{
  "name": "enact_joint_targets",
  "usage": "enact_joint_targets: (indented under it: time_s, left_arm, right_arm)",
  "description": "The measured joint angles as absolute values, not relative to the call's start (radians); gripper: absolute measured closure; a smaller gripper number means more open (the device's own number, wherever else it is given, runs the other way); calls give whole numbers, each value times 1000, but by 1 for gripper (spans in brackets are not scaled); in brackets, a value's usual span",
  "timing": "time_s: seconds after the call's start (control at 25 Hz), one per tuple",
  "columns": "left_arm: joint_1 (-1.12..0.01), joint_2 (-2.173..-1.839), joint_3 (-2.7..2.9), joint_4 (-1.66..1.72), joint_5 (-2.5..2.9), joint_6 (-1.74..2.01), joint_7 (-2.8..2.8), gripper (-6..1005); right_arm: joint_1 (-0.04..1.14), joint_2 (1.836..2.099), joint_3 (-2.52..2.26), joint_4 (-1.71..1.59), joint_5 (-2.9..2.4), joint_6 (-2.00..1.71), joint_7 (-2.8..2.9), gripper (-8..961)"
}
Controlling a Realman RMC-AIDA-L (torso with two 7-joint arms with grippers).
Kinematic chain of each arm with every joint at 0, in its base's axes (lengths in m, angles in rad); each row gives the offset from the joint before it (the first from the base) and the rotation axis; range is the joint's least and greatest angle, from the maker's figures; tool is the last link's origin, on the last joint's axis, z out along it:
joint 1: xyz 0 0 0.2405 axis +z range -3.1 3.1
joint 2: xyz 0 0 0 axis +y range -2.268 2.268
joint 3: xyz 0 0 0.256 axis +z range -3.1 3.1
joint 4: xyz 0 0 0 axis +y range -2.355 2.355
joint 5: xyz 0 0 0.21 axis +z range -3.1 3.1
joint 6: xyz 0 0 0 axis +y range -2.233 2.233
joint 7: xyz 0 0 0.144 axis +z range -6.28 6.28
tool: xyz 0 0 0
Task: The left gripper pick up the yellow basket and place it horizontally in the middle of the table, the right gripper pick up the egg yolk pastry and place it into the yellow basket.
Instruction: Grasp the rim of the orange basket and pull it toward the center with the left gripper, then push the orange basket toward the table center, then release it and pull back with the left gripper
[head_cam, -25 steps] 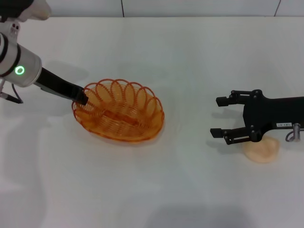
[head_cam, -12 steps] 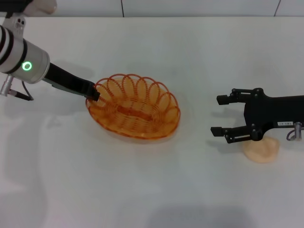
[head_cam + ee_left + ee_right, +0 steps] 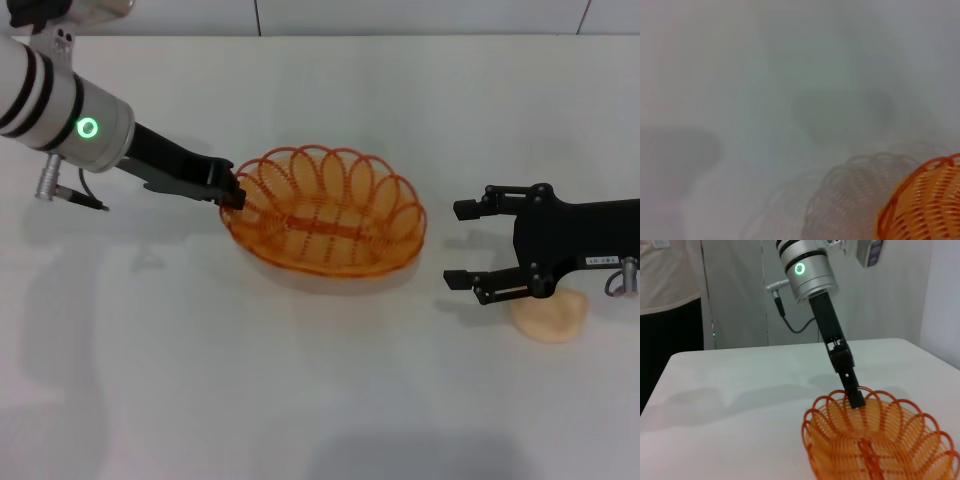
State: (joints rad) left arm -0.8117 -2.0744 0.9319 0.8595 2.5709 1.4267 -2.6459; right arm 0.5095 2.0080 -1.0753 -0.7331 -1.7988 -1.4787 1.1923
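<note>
Gripping yellow basket [image 3: 325, 225] rim, left gripper [image 3: 232, 195] clamped.

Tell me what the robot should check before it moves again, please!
1. The left gripper holds the yellow basket by its rim: ok, shut on the near-left edge.
2. Basket near the middle of the table: ok, roughly centred.
3. Basket lying level on the table: cannot tell; it may be slightly lifted.
4. The right gripper ready to grab: ok, open and holding nothing.
5. Egg yolk pastry free to pick: ok, on the table, partly under the right arm.
6. Pastry in basket: not ok, not yet done.
</note>
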Motion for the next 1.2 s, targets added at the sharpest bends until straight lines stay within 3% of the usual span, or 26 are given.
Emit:
enact_joint_targets:
  time_s: [1.2]
  left_arm:
    - [-886, -2078, 1022, 724, 2499, 1291, -2807, 928]
  right_arm:
    - [509, 2006, -1075, -750, -1803, -1525, 1144, 120]
